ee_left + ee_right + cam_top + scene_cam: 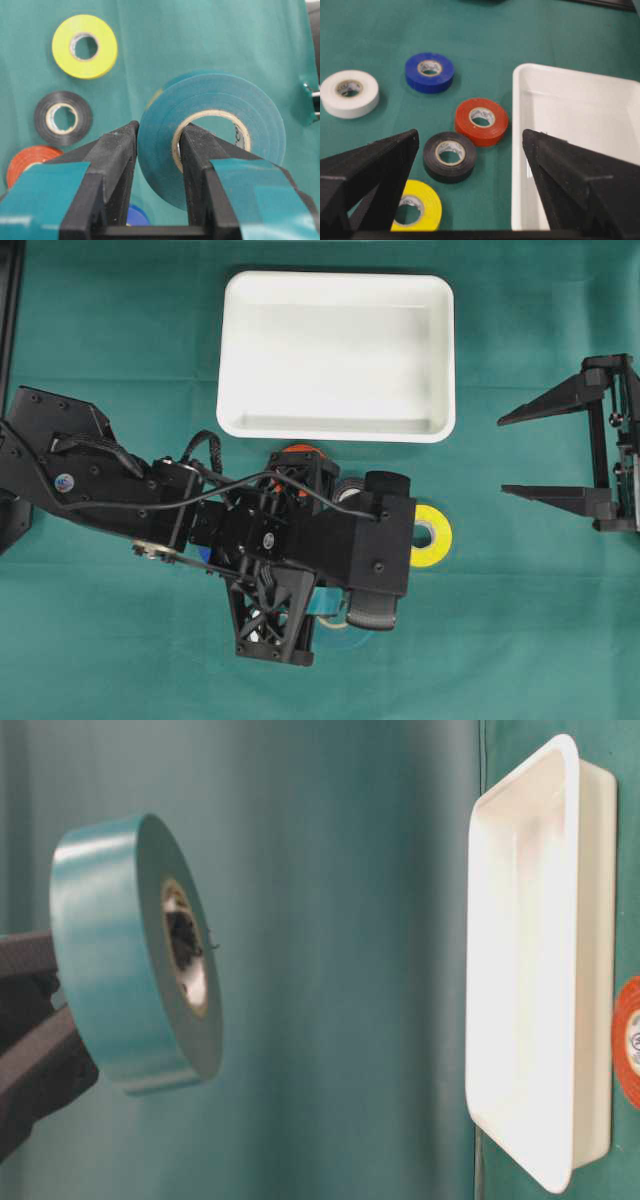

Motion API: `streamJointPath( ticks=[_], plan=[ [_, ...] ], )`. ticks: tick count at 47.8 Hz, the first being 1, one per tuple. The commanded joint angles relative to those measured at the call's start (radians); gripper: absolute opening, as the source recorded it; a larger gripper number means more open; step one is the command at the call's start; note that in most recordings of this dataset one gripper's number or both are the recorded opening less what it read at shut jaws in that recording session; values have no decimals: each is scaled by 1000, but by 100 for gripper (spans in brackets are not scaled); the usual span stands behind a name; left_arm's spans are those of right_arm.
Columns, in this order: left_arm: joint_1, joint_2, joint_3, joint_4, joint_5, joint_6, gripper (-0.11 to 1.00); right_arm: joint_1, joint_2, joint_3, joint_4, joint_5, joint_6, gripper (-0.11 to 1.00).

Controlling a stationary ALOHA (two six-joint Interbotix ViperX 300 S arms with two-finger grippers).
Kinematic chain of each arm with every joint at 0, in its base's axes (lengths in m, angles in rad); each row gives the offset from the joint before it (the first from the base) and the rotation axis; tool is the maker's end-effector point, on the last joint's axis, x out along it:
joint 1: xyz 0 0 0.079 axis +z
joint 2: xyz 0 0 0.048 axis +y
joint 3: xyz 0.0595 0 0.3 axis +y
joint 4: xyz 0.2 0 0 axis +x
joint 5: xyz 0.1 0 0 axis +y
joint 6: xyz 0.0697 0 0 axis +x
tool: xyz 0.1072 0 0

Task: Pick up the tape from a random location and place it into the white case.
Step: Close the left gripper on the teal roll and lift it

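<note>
Right up against the left wrist camera, the left gripper (157, 145) is pinching a teal tape roll (212, 135): one black finger (112, 165) is pressing on the outer face and the other is sitting inside the cardboard core, so the jaws are clamped tight on the roll's wall. The roll is hanging clear of the green cloth (200, 40), and in the table-level view it is floating in the air with its flat side turned toward the white case (540, 970), well apart from it.

From overhead, the left arm is reaching across the middle of the table, its gripper (345, 615) lying just below the near long rim of the white case (335, 428). The case is sitting at the top centre of the cloth with nothing showing inside it.

Other rolls are lying flat on the cloth beside the case: a yellow roll (415, 207), a black roll (450, 156), an orange roll (481, 121), a blue roll (429, 72) and a white roll (349, 93). The orange one is lying just beside the case's rim; whether it touches, I cannot tell.

Over on the right, the right gripper (545, 455) is holding its jaws spread wide, with nothing between them, hovering apart from the case and the rolls.
</note>
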Motion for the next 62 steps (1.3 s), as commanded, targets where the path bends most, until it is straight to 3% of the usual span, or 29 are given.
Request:
streamJointPath(
  ticks=[1,62],
  plan=[
    [-3,-40,-28,3,-3,0,20,0,2,-14,0,-3,2,92],
    [-2,-60,-23,3,2,-2,20,-2,0,-14,0,0,2,92]
  ],
)
